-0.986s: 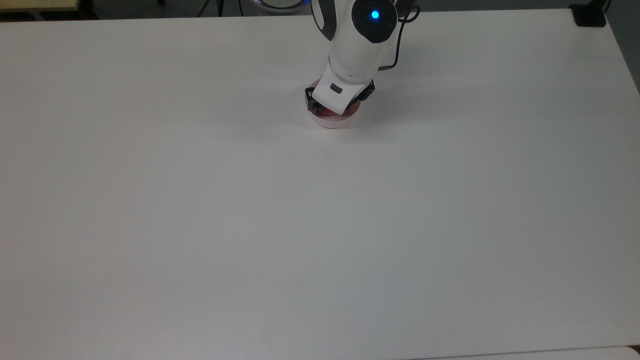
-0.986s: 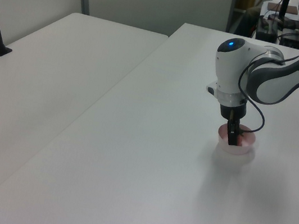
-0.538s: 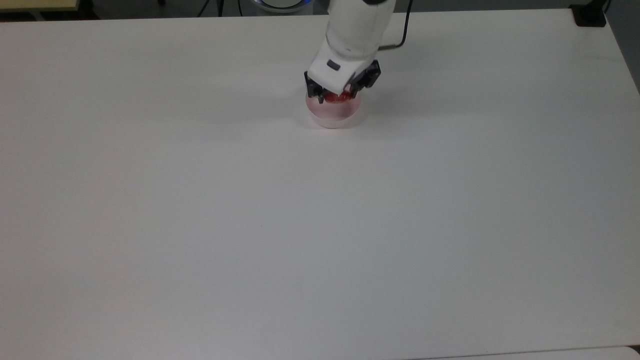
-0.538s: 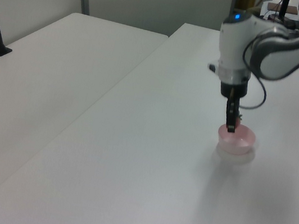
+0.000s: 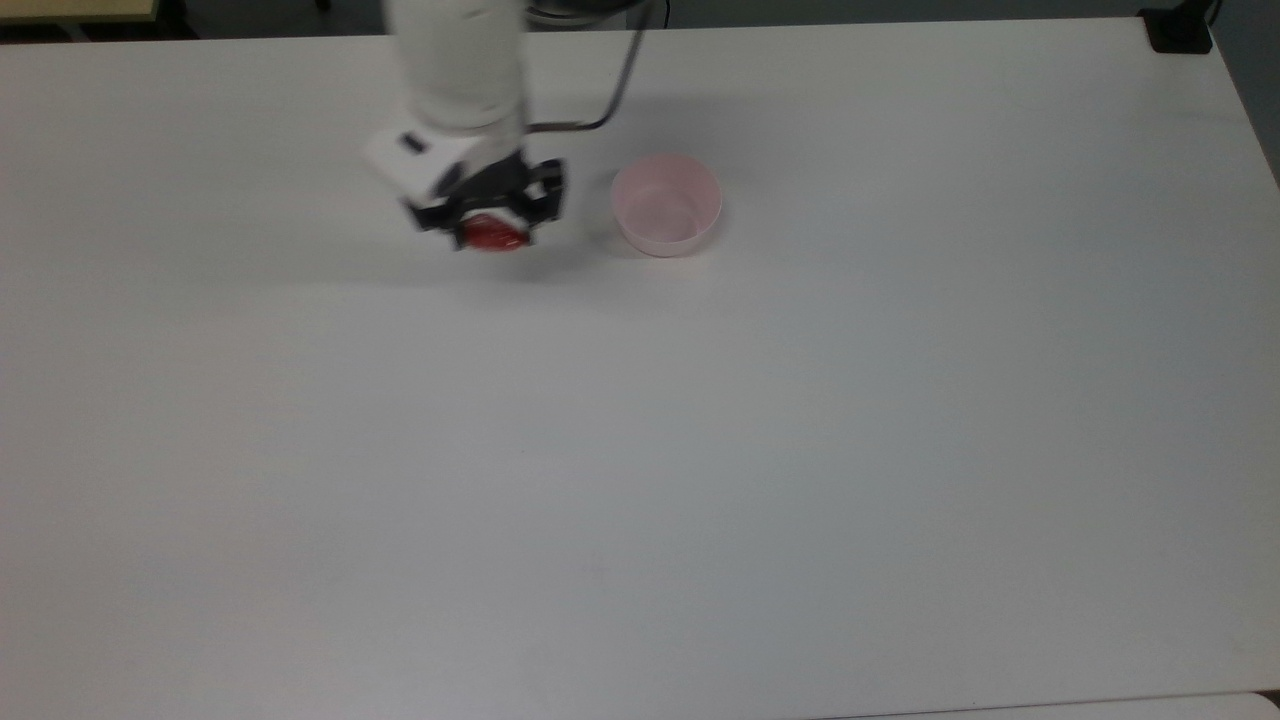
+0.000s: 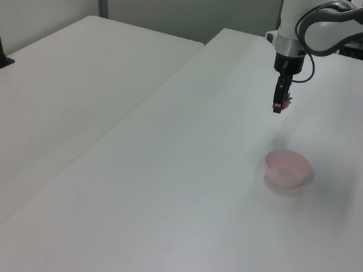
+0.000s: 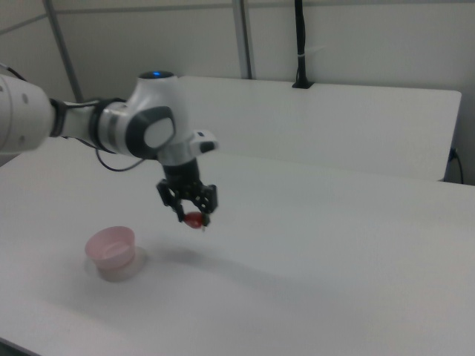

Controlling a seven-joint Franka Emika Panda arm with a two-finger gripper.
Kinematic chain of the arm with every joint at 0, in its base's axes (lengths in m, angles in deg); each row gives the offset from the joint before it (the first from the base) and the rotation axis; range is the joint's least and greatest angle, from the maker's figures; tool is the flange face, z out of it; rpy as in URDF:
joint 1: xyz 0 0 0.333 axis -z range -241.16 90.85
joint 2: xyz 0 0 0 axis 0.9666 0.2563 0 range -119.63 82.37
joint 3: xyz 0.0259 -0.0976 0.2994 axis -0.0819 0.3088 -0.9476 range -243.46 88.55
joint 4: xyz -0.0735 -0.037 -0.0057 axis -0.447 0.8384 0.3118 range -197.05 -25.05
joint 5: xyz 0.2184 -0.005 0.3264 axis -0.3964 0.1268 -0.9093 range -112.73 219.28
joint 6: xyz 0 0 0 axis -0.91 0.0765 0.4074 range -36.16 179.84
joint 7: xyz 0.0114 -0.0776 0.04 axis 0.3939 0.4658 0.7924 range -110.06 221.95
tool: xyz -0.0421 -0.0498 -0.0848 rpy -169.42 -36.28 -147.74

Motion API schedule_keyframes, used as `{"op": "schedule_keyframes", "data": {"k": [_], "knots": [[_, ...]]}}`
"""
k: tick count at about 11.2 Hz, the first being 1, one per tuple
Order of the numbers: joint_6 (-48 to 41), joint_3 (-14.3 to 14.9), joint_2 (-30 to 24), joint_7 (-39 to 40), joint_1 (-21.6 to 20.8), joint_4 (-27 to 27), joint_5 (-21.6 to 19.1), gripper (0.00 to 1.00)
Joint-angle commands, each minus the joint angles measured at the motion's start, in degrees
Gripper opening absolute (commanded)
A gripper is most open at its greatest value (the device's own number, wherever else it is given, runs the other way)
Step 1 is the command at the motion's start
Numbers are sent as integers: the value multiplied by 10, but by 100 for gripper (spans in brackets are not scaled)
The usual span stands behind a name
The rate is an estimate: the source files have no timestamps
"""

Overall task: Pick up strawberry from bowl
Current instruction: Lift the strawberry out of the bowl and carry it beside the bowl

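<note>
Moved: the hand [image 5: 490, 225] has left the bowl [image 5: 667, 205] and swung to the top view's left, clear above the bench [image 5: 640, 480].
Hand: clamped on the strawberry [image 5: 492, 234].
Strawberry: likely light, glossy, slippery; grip its red sides.
Bowl: empty, on the bench.

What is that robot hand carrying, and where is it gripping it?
The hand holds the strawberry by its red sides, lifted clear of the empty bowl.

Open table, one obstacle
Only the bowl [image 5: 666, 205] stands on the white table [image 5: 640, 450]; bare surface lies wide around it on every side.
</note>
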State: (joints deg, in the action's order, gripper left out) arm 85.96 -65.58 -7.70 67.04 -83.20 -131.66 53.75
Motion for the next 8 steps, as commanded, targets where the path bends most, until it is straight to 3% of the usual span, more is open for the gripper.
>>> {"op": "schedule_keyframes", "data": {"k": [1, 2, 3, 4, 5, 8], "knots": [[41, -1, 86, 15, 35, 42, 15, 32], [58, -1, 102, 12, 39, 42, 20, 35], [63, -1, 103, 11, 42, 42, 20, 43], [62, -1, 103, 9, 43, 42, 20, 75], [61, -1, 97, -7, 41, 42, 19, 100], [10, 0, 17, -97, 32, 49, 20, 100]]}}
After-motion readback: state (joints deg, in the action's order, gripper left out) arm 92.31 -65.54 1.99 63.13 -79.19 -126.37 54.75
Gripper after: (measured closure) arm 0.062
